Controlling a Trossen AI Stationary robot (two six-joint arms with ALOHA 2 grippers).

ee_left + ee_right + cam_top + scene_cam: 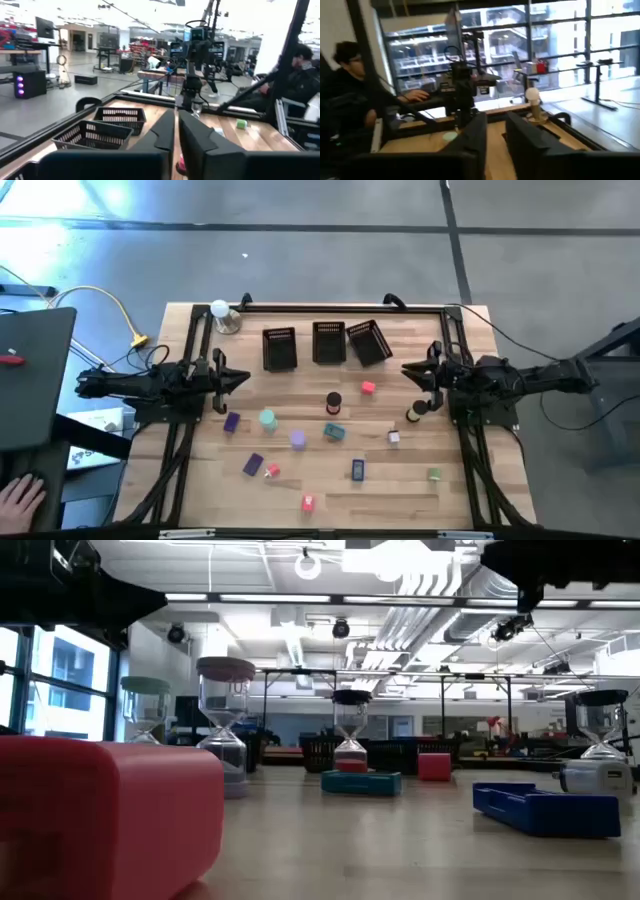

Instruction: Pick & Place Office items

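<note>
Left tool (240,379): closed, empty, table's left edge | right tool (408,370): slightly parted, empty, right edge

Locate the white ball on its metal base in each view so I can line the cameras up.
High view: white ball sits far left, just past the left arm.
Low view: can't make it out.
Left wrist view: not in it.
Right wrist view: white ball shows right of centre, beside the facing left arm.
Shared landmark: the left arm, next to the ball in both.
</note>
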